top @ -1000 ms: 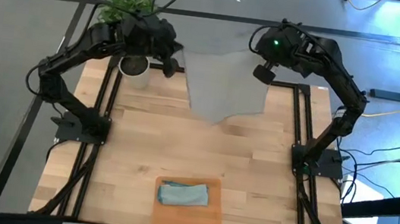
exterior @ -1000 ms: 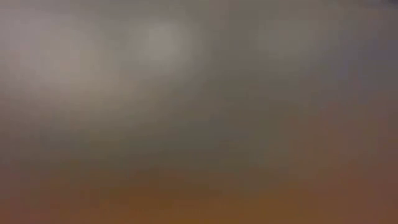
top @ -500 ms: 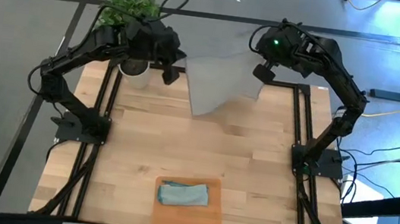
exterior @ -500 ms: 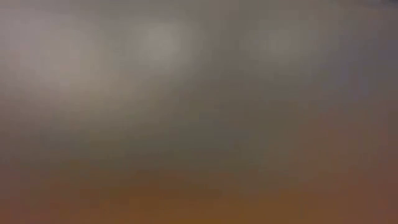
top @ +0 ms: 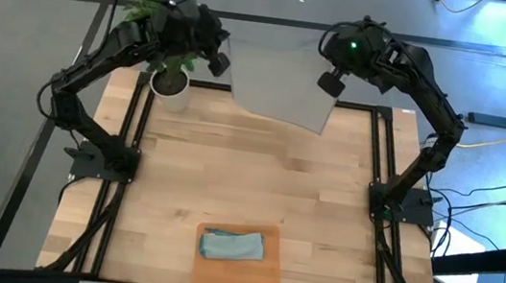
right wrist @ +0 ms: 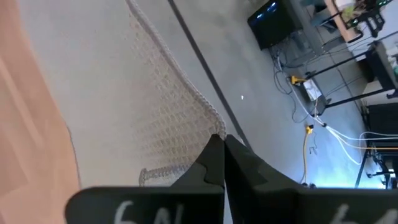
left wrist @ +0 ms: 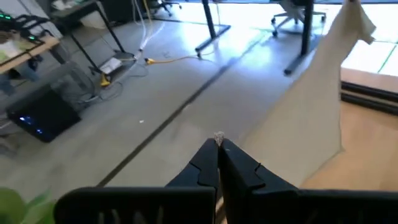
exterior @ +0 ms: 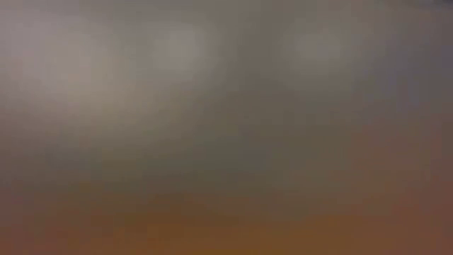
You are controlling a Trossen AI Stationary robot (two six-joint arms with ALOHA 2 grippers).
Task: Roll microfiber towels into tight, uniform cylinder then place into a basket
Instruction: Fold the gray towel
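Light grey microfiber towel (top: 279, 85) hangs stretched between both arms over the twelve o'clock edge of the pale wooden tabletop (top: 247, 189). Left gripper (top: 220, 63) has its fingers clamped on one corner, right gripper (top: 330, 83) on the other. Pale blue-teal rolled towel (top: 231, 245) lies in the shallow orange-tan tray (top: 237, 273) at six o'clock. A white plant pot (top: 170, 85) stands at eleven o'clock.

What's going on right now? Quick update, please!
Left gripper and right gripper each shut on a corner of the grey towel, held up at the table's far edge. Blue towel in basket. Nothing in the way.
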